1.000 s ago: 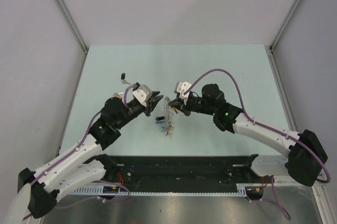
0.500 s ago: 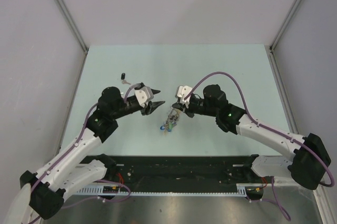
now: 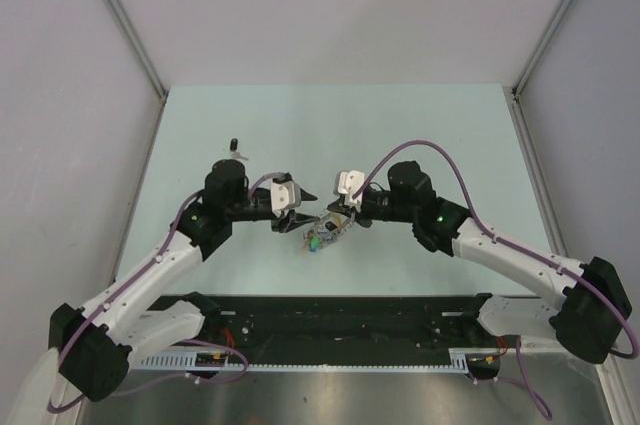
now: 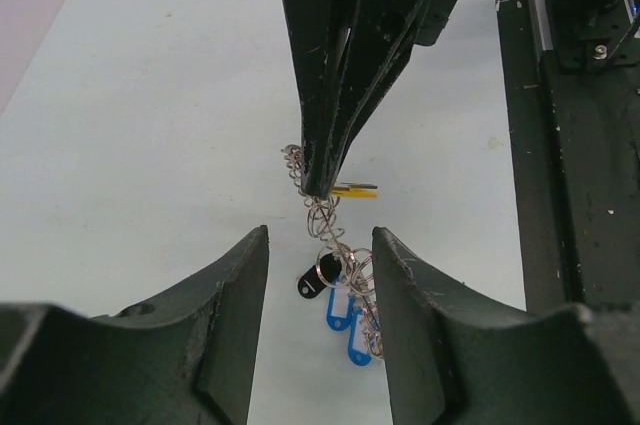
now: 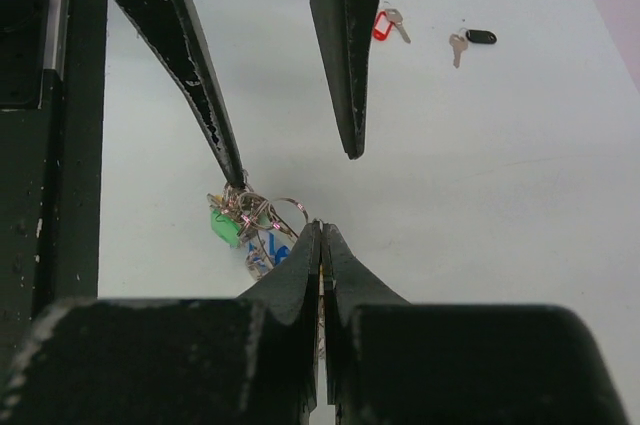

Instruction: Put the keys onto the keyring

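Note:
The keyring (image 3: pixel 324 233), a silvery coil with blue, green and black tags, hangs from my right gripper (image 3: pixel 343 219), which is shut on it. A yellow key (image 4: pixel 356 187) shows at the shut tips (image 4: pixel 318 183). My left gripper (image 3: pixel 306 209) is open, and its fingers straddle the hanging ring (image 4: pixel 335 265). One left fingertip (image 5: pixel 230 173) touches the cluster by the green tag (image 5: pixel 224 224). The red key (image 5: pixel 381 25) and the black key (image 5: pixel 479 36) lie on the table beyond, at far left in the top view (image 3: pixel 234 146).
The pale green table (image 3: pixel 440 135) is walled by grey panels on three sides. A black rail (image 3: pixel 340 320) with the arm bases runs along the near edge. The lower tags of the ring hang well above the table surface (image 4: pixel 150 95).
My left gripper has swung right and closed in on the ring, still open. The ring has gone from hanging stretched out to hanging bunched from my right gripper.

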